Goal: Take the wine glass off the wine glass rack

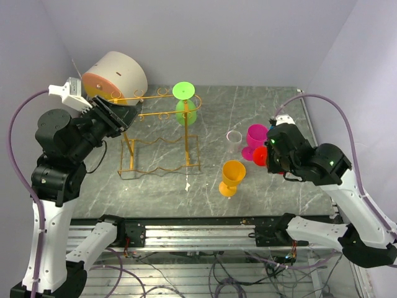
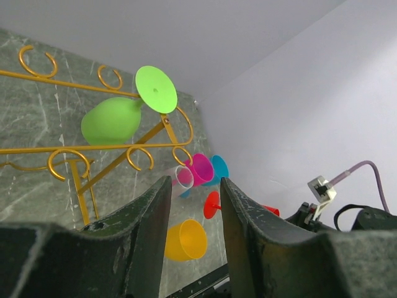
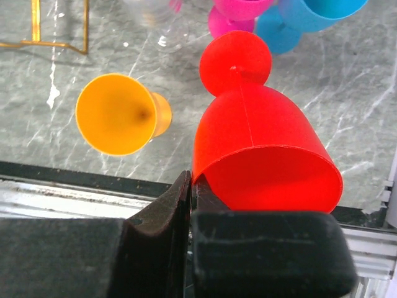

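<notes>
The gold wire wine glass rack (image 1: 160, 155) stands left of the table's middle and also shows in the left wrist view (image 2: 93, 149). A green wine glass (image 1: 185, 110) hangs on its top rail at the right end, foot up (image 2: 111, 121). My left gripper (image 1: 119, 118) is partly open and empty at the left end of the rack's top rail, well apart from the green glass. My right gripper (image 1: 268, 154) is shut on the rim of a red wine glass (image 3: 267, 155), held over the table at the right.
An orange glass (image 1: 232, 177) stands left of the right gripper. A clear glass (image 1: 234, 140), a magenta glass (image 1: 255, 136) and a blue glass (image 3: 322, 9) stand together behind it. A white-and-orange drum (image 1: 115, 75) sits at the back left.
</notes>
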Robot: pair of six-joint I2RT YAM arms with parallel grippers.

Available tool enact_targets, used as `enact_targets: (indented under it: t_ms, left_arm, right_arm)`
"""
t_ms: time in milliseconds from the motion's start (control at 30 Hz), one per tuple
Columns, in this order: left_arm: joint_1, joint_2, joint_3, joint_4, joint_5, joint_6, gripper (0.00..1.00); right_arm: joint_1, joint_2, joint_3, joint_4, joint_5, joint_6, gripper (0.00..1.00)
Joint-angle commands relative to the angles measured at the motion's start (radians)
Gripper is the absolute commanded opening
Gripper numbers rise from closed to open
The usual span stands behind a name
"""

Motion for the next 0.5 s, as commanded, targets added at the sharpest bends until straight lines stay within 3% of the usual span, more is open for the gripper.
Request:
enact_targets:
  t_ms: [0, 267, 467]
  left_arm:
    - [-0.005, 0.0, -0.042, 0.057, 0.024, -0.007, 0.47]
    - [-0.003, 0.002, -0.04, 0.04, 0.021, 0.004, 0.47]
    - [-0.004, -0.01, -0.057, 0.043, 0.025, -0.002, 0.47]
  right_arm:
    - [-0.004, -0.008, -0.057, -0.003, -0.104, -0.034, 0.0]
    - [-0.017, 0.013, -0.207, 0.086, -0.181, -0.071, 0.0]
    - [-0.099, 0.054, -0.285, 0.187, -0.278, -0.142, 0.0]
